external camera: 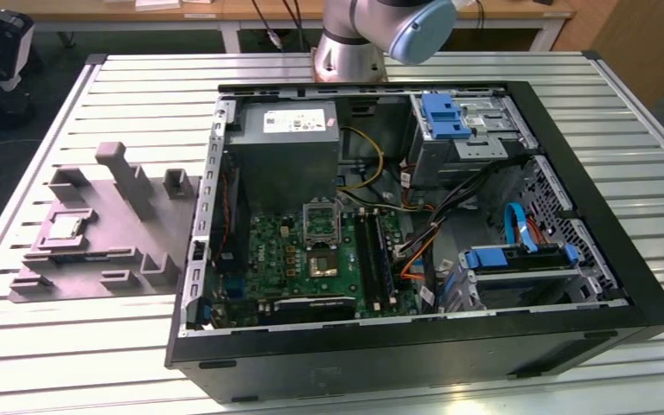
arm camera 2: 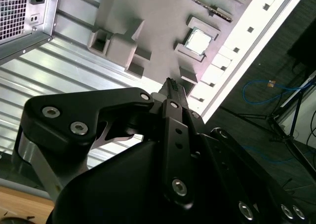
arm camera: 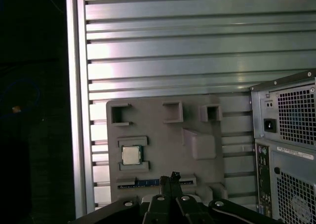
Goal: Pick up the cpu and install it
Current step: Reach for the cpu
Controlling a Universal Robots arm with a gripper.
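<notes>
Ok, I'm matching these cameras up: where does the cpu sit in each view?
Exterior view: the cpu lies in a recess of the grey tray, at the exterior view's left, outside the computer case.
Second wrist view: the cpu lies in that recess, framed by raised blocks.
First wrist view: the cpu lies in the same recess.
Shared landmark: the grey tray.

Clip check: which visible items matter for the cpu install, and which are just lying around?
Job: cpu, resting in the grey tray; motherboard socket; end effector, pointed toward the tray.
Just there: power supply; blue drive caddies; blue cable; slatted table.
</notes>
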